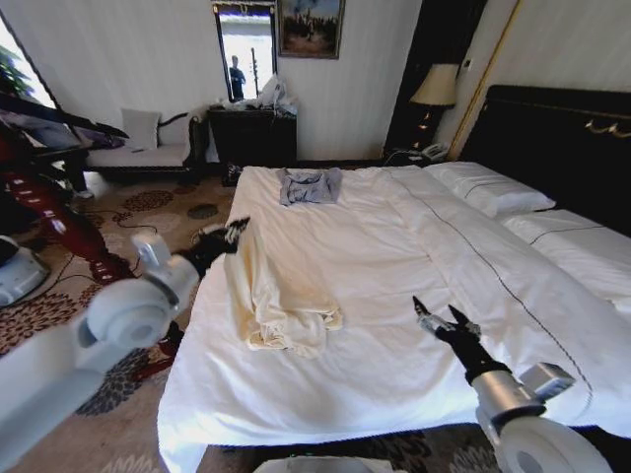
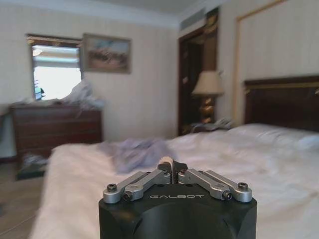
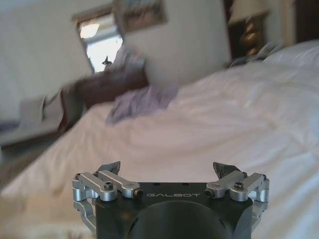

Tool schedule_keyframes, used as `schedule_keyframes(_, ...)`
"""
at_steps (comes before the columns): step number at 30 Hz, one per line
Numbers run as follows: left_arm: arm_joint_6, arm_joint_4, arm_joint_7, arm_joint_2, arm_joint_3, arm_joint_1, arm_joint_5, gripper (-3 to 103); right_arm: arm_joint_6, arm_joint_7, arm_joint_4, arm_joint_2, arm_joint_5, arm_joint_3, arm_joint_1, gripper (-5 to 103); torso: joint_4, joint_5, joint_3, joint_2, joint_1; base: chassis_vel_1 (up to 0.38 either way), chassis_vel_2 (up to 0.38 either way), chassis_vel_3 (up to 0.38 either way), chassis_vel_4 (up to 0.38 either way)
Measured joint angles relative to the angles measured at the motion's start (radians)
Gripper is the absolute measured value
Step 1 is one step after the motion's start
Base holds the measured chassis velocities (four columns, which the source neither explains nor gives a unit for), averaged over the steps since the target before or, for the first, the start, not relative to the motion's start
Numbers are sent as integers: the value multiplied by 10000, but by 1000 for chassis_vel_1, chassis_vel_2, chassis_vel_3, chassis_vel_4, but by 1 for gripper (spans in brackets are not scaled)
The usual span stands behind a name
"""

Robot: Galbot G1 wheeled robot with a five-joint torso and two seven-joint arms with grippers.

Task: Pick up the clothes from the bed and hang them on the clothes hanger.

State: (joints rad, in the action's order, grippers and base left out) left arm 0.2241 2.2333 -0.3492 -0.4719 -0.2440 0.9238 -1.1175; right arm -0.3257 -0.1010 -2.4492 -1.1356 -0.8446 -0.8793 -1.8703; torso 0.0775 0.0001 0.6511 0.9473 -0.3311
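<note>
In your head view, the left gripper [image 1: 235,233] reaches across the bed [image 1: 394,246] edge, pinching the cream shirt [image 1: 276,296], which drapes down onto the sheet; the right gripper [image 1: 439,317] hovers beside it, fingers spread. Your left wrist view shows fingers [image 2: 149,178] closed together. Your right wrist view shows fingers [image 3: 227,172] wide apart above the bed.

The brand name GALBOT stands in pale letters on the black housing of the left gripper [image 2: 172,168] and again on the right gripper [image 3: 170,172].
</note>
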Motion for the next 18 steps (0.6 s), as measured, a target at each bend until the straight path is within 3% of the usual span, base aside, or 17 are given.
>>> schedule_keyframes(1, 0, 0, 0, 0, 0, 0, 0, 2, 0, 0, 0, 0, 0, 0, 0, 100, 0, 0, 0, 0, 0, 0, 0, 0, 0)
schedule_keyframes(5, -133, -594, 16, -292, -251, 666, 549, 2, -85, 370, 869, 1291, 1107, 748, 134, 100, -7, 2, 1, -1, -1, 0, 0, 0, 0)
schedule_keyframes(10, -221, -1104, 178, -669, -215, 872, 988, 2, -173, 713, 1391, 2144, 1753, 1501, 393, 100, -1, -1, 2, -3, -2, 0, 0, 0, 0)
schedule_keyframes(15, -291, -1368, 216, -852, -342, 1175, 1218, 2, -185, 1078, 1937, 2649, 2159, 2265, 949, 100, -4, -1, 2, -2, -2, 0, 0, 0, 0)
schedule_keyframes(18, -313, -1298, 145, -994, -389, 1345, 1248, 2, -45, 1361, 2719, 3006, 2585, 3396, 2190, 100, -5, 1, 2, -3, -3, 0, 0, 0, 0)
